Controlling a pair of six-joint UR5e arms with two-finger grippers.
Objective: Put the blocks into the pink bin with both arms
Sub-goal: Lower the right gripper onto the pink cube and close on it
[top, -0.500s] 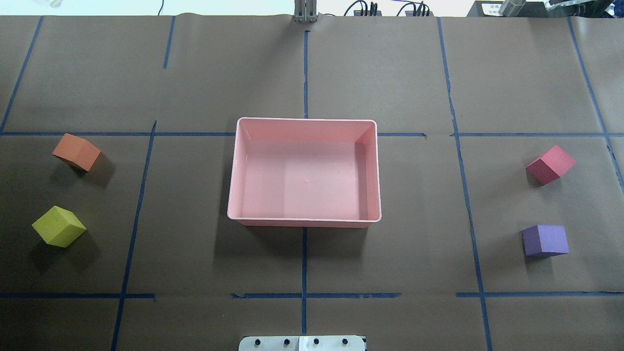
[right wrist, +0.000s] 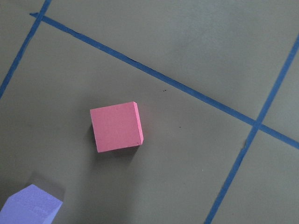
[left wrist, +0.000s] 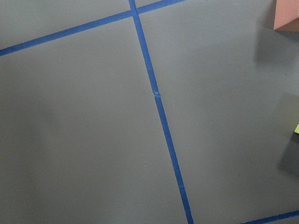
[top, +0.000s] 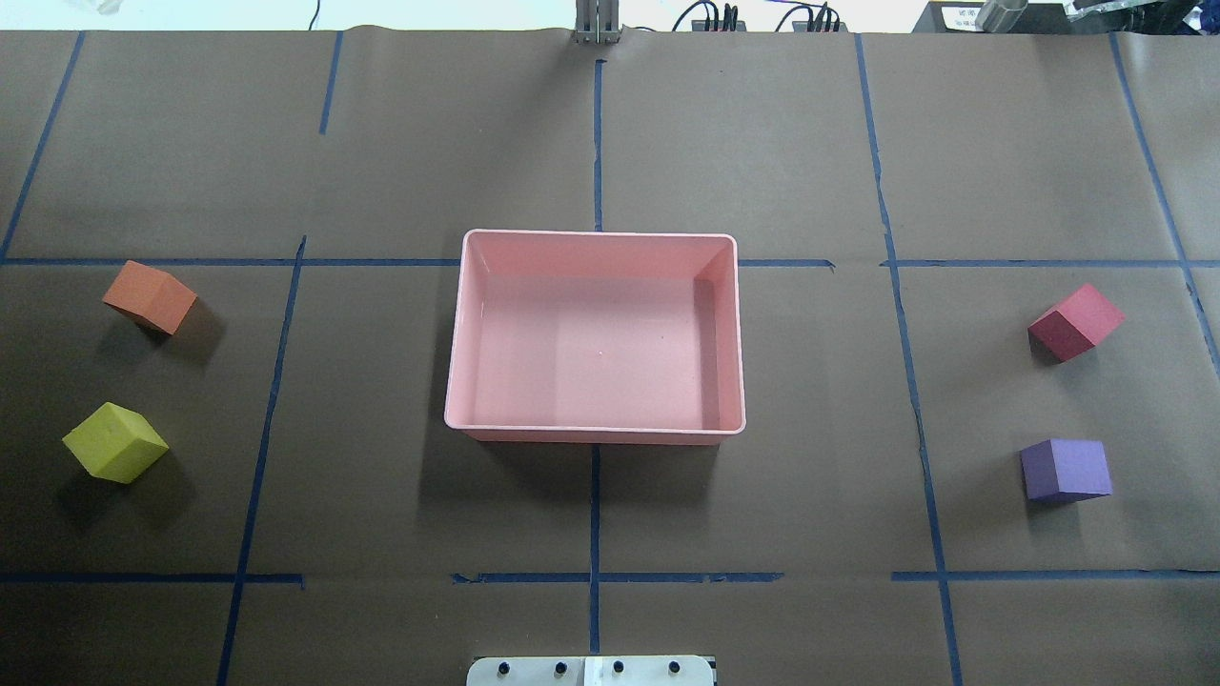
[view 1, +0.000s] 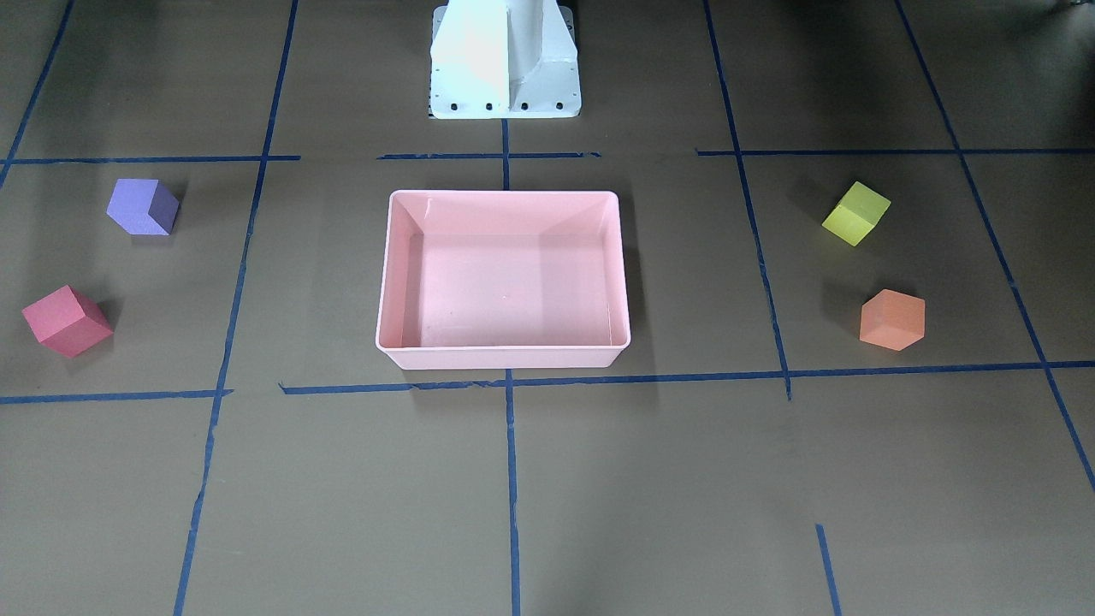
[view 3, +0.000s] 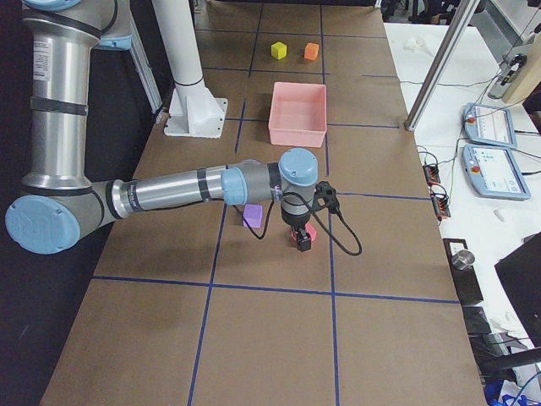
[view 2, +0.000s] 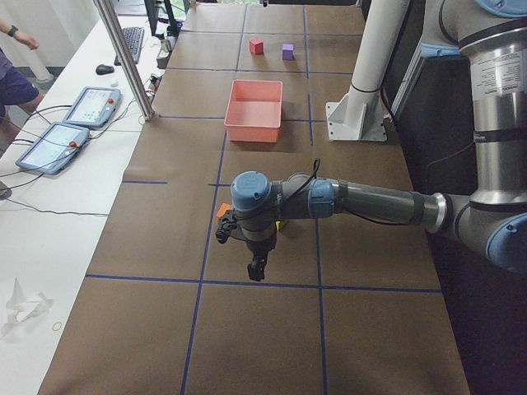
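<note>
The pink bin stands empty at the table's middle. The orange block and the yellow-green block lie at the left. The red-pink block and the purple block lie at the right. No arm shows in the overhead view. In the exterior left view the left gripper hangs above the table near the orange block. In the exterior right view the right gripper hangs over the red-pink block. I cannot tell whether either is open. The right wrist view looks down on the red-pink block.
Brown paper with blue tape lines covers the table. The white pedestal base stands in front of the bin. Tablets and cables lie on a side table past the far edge.
</note>
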